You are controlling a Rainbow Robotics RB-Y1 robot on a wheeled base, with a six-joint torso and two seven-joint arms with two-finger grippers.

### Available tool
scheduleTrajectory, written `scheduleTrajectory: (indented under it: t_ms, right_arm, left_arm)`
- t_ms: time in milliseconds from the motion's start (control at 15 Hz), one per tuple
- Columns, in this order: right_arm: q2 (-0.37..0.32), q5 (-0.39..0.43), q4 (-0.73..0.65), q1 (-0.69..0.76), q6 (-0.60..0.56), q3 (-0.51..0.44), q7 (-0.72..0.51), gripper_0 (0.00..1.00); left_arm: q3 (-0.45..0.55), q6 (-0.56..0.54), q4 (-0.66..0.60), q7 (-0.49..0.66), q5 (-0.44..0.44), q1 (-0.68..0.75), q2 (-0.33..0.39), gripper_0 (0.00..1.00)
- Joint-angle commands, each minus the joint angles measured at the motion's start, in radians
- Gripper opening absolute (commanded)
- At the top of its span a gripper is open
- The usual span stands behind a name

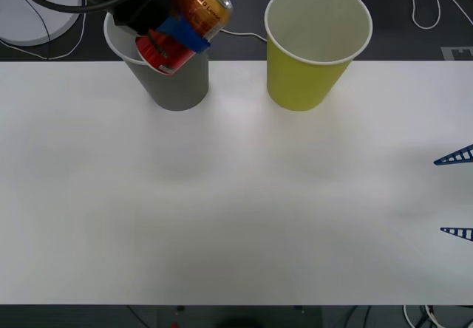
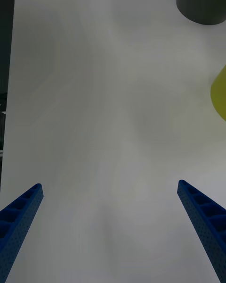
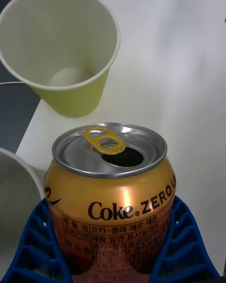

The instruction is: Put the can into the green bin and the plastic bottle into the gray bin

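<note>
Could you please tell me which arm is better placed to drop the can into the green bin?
The left. Its pincer already grips the can, raised over the gray bin beside the green bin. The right pincer is open and empty at the table's right edge.

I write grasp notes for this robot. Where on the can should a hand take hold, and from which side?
Grip the can at mid-body, across its round side wall, as the left hand does now. The fingers press opposite sides. The open top with its pull tab stays free, which should suit tipping it into the green bin.
</note>
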Motion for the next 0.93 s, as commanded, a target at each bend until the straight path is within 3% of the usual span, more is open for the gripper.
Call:
scheduleTrajectory:
  t_ms: [67, 467, 800, 933]
  right_arm:
    - [0.000, 0.000, 0.000, 0.000, 0.000, 0.000, 0.000, 1.00]
    - [0.000, 0.000, 0.000, 0.000, 0.000, 0.000, 0.000, 1.00]
    - [0.000, 0.000, 0.000, 0.000, 0.000, 0.000, 0.000, 1.00]
    - [0.000, 0.000, 0.000, 0.000, 0.000, 0.000, 0.000, 1.00]
  left_arm:
    - [-0.079, 0.000, 0.071, 0.027, -0.056, -0.121, -0.099, 0.00]
    - [-0.265, 0.003, 0.420, 0.029, -0.127, -0.420, -0.335, 0.01]
    - [-0.435, 0.186, 0.777, 0.030, -0.101, -0.605, -0.479, 0.00]
    - [-0.454, 0.261, 0.900, 0.032, -0.096, -0.635, -0.536, 0.01]
